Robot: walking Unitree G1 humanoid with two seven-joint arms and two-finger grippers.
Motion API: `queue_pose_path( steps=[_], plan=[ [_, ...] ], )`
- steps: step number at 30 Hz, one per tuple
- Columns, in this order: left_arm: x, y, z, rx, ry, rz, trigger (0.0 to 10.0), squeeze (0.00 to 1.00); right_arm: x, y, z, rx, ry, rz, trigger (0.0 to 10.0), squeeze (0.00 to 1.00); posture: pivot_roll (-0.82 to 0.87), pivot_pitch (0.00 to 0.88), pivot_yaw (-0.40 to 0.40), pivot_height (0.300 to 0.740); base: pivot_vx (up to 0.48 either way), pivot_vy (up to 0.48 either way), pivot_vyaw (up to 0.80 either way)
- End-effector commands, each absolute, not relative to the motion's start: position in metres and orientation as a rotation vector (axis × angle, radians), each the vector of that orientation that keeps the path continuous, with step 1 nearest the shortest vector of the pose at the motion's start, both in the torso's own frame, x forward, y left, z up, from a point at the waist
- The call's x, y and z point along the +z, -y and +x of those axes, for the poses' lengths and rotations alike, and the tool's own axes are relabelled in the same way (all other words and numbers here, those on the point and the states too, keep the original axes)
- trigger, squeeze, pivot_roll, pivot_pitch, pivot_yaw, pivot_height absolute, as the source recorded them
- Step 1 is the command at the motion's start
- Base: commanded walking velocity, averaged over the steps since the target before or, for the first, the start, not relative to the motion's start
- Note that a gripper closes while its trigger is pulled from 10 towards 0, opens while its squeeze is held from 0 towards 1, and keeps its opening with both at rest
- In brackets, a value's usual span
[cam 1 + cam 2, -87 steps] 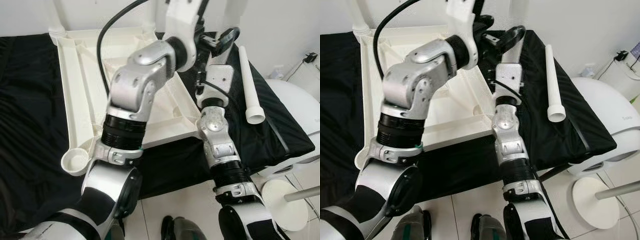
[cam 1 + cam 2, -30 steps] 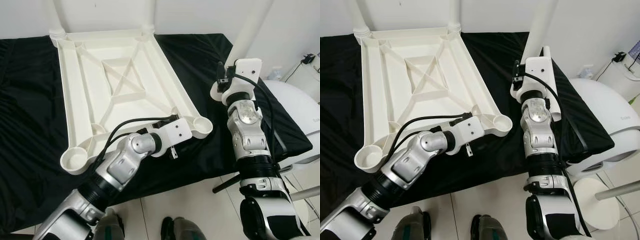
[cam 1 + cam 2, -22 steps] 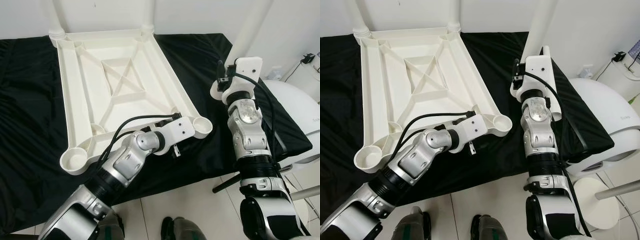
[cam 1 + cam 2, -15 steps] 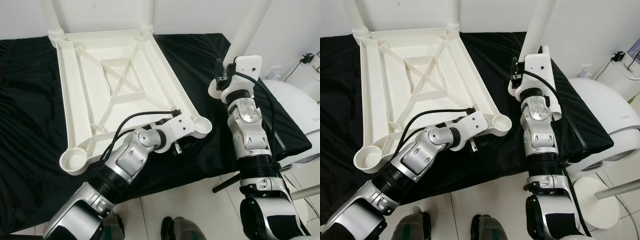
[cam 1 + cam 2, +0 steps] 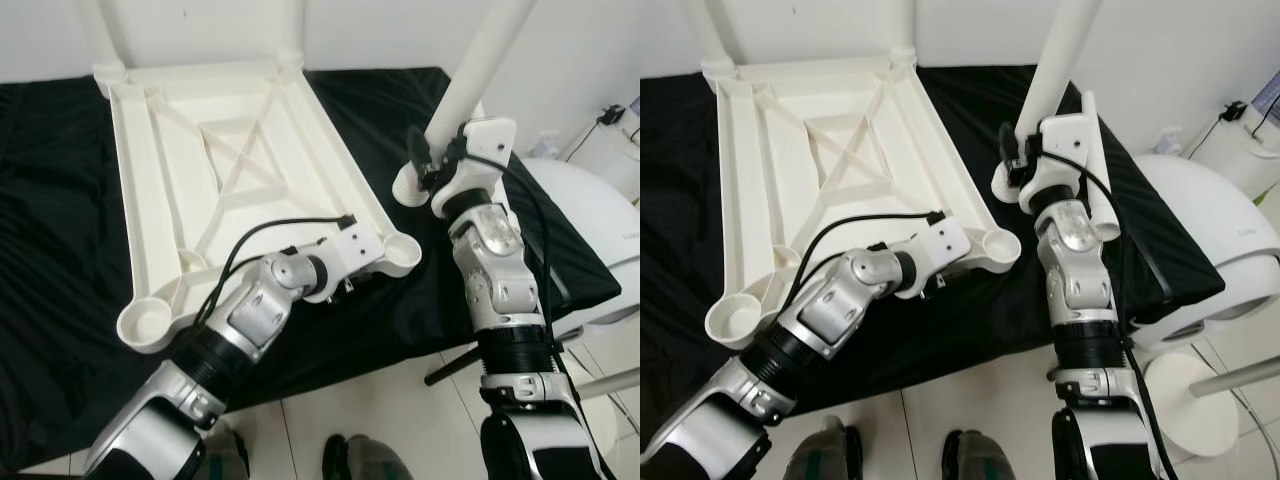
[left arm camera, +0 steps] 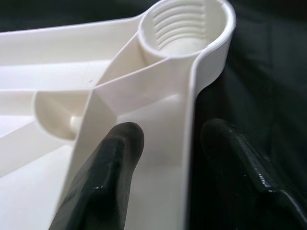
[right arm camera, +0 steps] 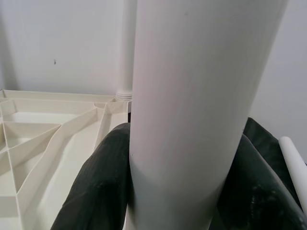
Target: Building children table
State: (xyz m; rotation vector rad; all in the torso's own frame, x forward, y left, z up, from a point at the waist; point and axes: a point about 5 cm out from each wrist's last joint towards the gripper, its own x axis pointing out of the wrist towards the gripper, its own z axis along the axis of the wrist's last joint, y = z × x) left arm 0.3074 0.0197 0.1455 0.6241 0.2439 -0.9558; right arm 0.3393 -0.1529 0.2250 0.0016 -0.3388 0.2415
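Left wrist view: threaded socket [image 6: 184, 26]

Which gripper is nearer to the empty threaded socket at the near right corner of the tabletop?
Left. The left gripper straddles the tabletop rim just beside the socket; the right gripper holds a leg further away.

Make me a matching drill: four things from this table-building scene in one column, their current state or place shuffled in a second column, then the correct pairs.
Column 1
1. left gripper
2. right gripper
3. threaded corner socket
4. loose table leg

Column 2
A. lying on the black cloth behind the right arm
B. clamped on an upright white leg
C. straddling the upturned tabletop's rim
D. empty, near the left gripper

Pairs: 1-C, 2-B, 3-D, 4-A
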Motion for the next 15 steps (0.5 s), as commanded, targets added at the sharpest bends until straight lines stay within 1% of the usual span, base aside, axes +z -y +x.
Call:
queue_pose_path(
  steps=[1, 10, 11, 12, 13, 14, 15],
  plan=[
    [0.124, -0.031, 0.306, -0.937, -0.360, 0.645, 10.0, 0.00, 0.229, 0.156, 0.336, 0.263, 0.350, -0.001, 10.0, 0.00, 0.01, 0.080, -0.062, 0.740, 0.000, 0.000, 0.00],
    [0.119, -0.033, 0.303, -0.957, -0.382, 0.666, 10.0, 0.00, 0.223, 0.153, 0.328, 0.338, 0.317, -0.034, 10.0, 0.00, 0.01, 0.079, -0.061, 0.740, 0.000, 0.000, 0.00],
    [0.118, -0.033, 0.302, -0.960, -0.384, 0.670, 7.0, 0.00, 0.222, 0.153, 0.328, 0.340, 0.315, -0.040, 10.0, 0.00, 0.01, 0.080, -0.060, 0.740, 0.000, 0.000, 0.00],
    [0.118, -0.033, 0.302, -0.962, -0.385, 0.671, 4.9, 0.00, 0.222, 0.153, 0.327, 0.345, 0.310, -0.040, 10.0, 0.00, 0.01, 0.081, -0.060, 0.740, 0.000, 0.000, 0.00],
    [0.118, -0.033, 0.301, -0.970, -0.382, 0.674, 3.1, 0.00, 0.222, 0.153, 0.327, 0.348, 0.308, -0.041, 10.0, 0.00, 0.01, 0.081, -0.060, 0.740, 0.000, 0.000, 0.00],
    [0.118, -0.033, 0.301, -0.970, -0.382, 0.674, 3.1, 0.00, 0.222, 0.153, 0.327, 0.348, 0.308, -0.041, 10.0, 0.00, 0.01, 0.081, -0.060, 0.740, 0.000, 0.000, 0.00],
    [0.117, -0.034, 0.300, -0.973, -0.379, 0.672, 0.0, 0.00, 0.222, 0.153, 0.326, 0.357, 0.304, -0.043, 10.0, 0.00, 0.01, 0.082, -0.061, 0.740, 0.000, 0.000, 0.00]
  ],
)
